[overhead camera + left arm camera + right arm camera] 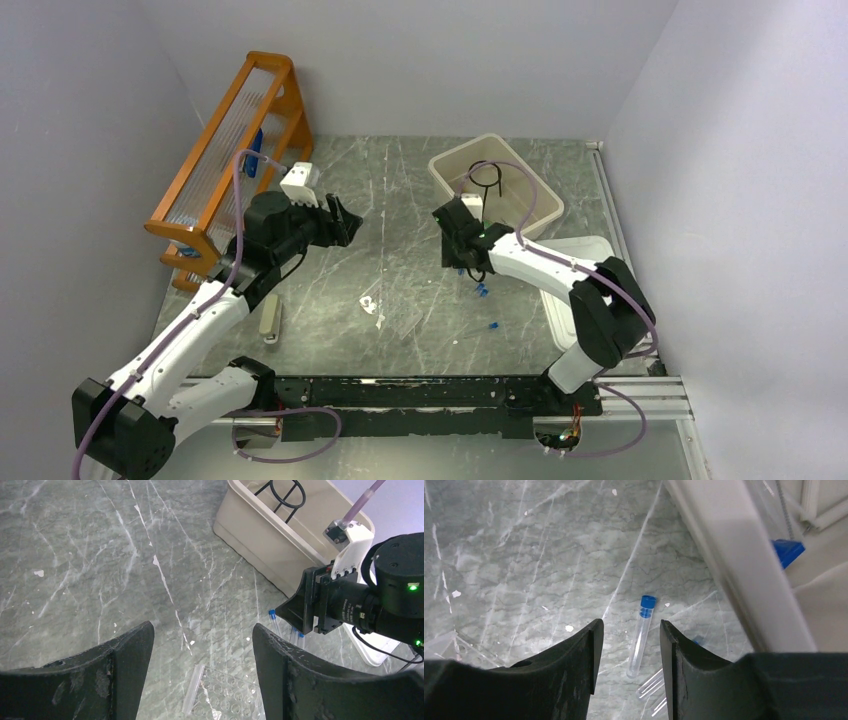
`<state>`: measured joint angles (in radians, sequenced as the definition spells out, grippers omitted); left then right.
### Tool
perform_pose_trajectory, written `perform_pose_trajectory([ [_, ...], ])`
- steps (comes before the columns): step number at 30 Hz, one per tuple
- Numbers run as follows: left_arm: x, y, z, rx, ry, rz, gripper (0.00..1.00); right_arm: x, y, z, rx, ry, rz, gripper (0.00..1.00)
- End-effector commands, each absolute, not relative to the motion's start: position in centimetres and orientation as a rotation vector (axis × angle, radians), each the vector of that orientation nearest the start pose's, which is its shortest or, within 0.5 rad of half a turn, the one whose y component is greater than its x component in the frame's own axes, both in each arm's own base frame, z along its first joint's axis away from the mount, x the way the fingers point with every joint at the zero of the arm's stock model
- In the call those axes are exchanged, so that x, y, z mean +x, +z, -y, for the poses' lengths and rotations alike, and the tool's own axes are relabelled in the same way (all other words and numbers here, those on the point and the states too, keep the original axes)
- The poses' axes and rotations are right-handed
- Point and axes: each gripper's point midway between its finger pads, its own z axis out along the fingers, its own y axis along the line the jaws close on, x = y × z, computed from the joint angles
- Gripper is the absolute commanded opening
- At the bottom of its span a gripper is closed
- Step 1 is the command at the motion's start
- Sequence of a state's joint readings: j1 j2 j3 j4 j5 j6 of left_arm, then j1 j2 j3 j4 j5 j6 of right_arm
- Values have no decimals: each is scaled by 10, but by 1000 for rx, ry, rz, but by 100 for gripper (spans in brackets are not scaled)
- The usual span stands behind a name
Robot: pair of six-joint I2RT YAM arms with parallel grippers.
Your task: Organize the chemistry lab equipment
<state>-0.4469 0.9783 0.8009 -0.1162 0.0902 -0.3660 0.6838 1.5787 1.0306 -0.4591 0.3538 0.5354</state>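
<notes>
Blue-capped tube (642, 640) lies flat on the grey marbled surface (400, 190). In the right wrist view you see it at centre frame, cap toward the top, in the gap between the right fingers (455, 255). Those fingers are about half open, with some surface showing on each side of the tube. A pale wall (734, 555) cuts diagonally down the right of that frame, close beside the tube, so you have little room on that side. More clear thin tubes (651, 685) lie at the bottom centre.

From above, another blue-capped piece (492, 325) sits lower, apart from the arm. The black wire ring (487, 180) rests inside the beige tub (440, 168) at upper centre-right, just behind the right fingers.

Your left fingers (348, 225) are spread wide and hold nothing. In the left wrist view a clear dimpled plate (225, 695) and one clear tube (192, 690) show at the bottom centre between them. A broad stretch of surface separates the two arms. The orange rack (225, 150) lines the upper left edge, near the left arm.
</notes>
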Motion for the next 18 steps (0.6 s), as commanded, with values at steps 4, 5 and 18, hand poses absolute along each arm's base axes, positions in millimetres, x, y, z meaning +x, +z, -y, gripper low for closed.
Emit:
perform_pose_trajectory([
  [4, 307, 241, 178, 152, -622, -1895, 75, 307, 52, -198, 31, -1, -2498, 49],
  [5, 307, 240, 177, 149, -620, -1899, 75, 305, 47, -198, 25, -9, -2510, 50],
  [18, 310, 234, 177, 142, -609, -1919, 75, 285, 17, -205, -56, -19, -2583, 48],
])
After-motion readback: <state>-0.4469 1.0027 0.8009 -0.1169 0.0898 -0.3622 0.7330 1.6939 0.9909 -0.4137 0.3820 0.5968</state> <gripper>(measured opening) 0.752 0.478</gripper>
